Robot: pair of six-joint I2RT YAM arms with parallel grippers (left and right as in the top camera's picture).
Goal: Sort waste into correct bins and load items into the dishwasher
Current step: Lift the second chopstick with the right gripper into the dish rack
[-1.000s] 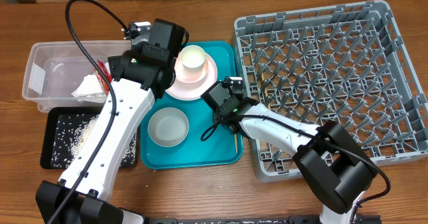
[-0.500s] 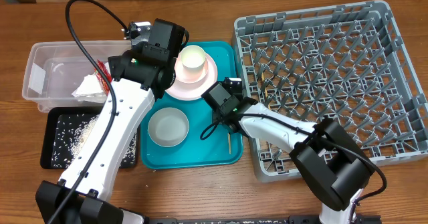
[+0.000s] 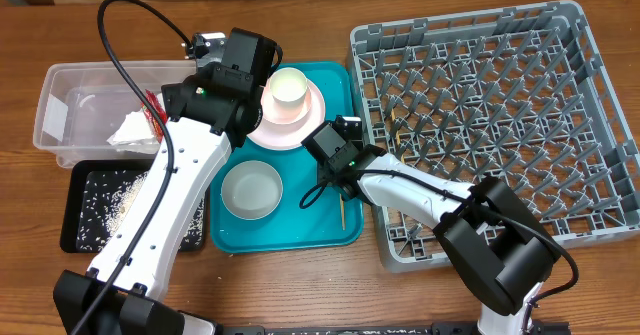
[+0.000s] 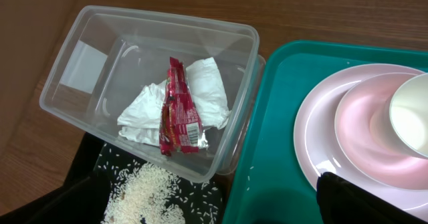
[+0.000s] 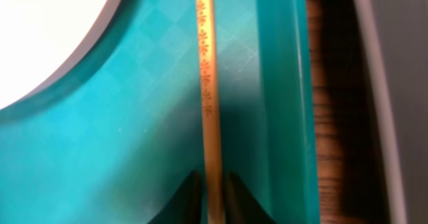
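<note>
I read the chopstick (image 5: 206, 83) as tan wood with a row of small reddish flower marks, and the tray (image 5: 134, 137) as teal with faint checks. The plate (image 4: 314, 144) is pale pink, the cup (image 3: 288, 88) cream, the wrapper (image 4: 179, 110) red and printed, the napkin (image 4: 210, 90) white, the dish rack (image 3: 480, 105) grey, and the worktop (image 3: 300, 275) brown woodgrain.

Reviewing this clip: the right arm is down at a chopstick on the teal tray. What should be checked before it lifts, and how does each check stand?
1. Right gripper closed onto both sides of the chopstick: ok.
2. Only one chopstick between the tips: ok.
3. Plate clear of the gripper: ok.
4. Left arm out of the way to the dish rack: ok, it is on the tray's far side.
5. Grip firm enough to lift: cannot tell.
</note>
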